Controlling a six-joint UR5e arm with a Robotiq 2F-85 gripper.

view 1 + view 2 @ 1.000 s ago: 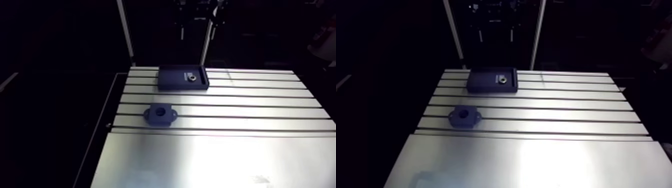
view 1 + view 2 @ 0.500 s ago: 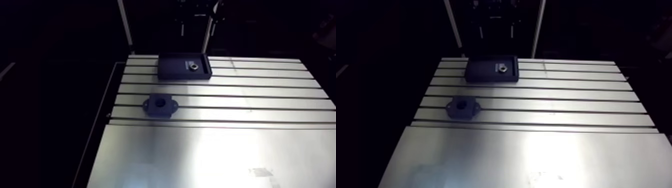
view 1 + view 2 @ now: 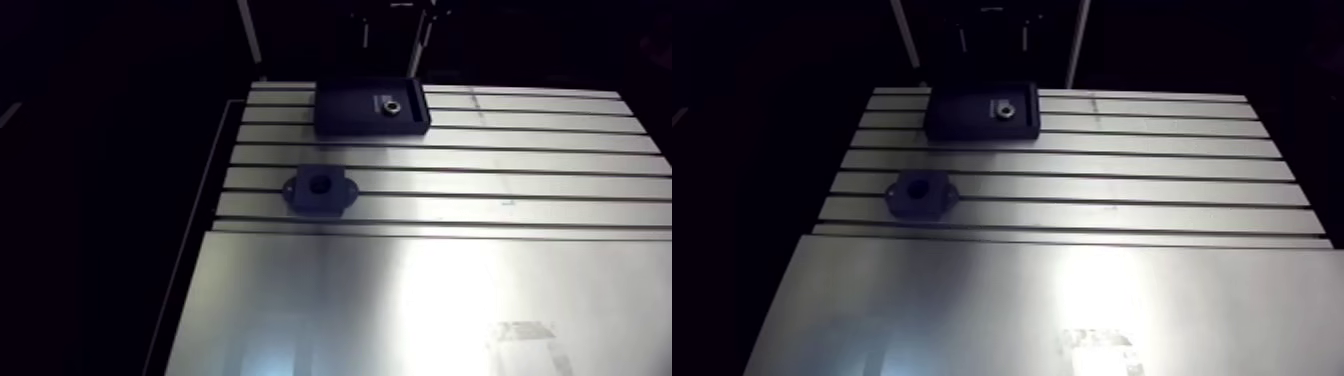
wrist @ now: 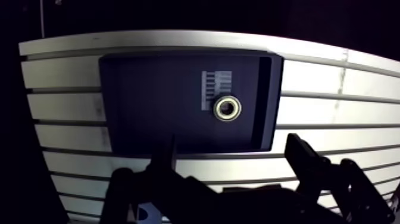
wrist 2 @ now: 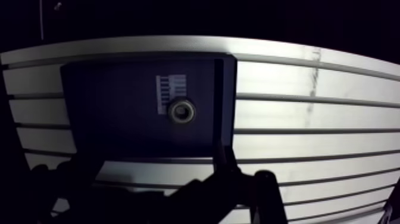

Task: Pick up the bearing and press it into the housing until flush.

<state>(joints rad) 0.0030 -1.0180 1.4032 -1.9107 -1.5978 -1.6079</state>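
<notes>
A small metal ring bearing (image 4: 228,108) lies in a dark blue shallow tray (image 4: 149,101) at the far side of the slotted table, beside a pale striped label on the tray floor. In the wrist view my gripper (image 4: 232,154) hangs above the tray's near rim, open, its two dark fingers (image 4: 165,156) spread wide with nothing between them. The bearing sits ahead of the fingers, roughly centred between them. The dark blue housing (image 3: 319,190), with a round bore in its middle, rests on the table nearer the front left, apart from the tray (image 3: 350,110).
The slotted aluminium table (image 3: 450,160) runs wide to the right of the tray and housing. A smooth metal plate (image 3: 400,300) covers the front part. The table's left edge drops off close beside the housing.
The arm view has shifted, so tray and housing sit higher in the picture than before. The bearing, tray and housing themselves have not moved on the table.
</notes>
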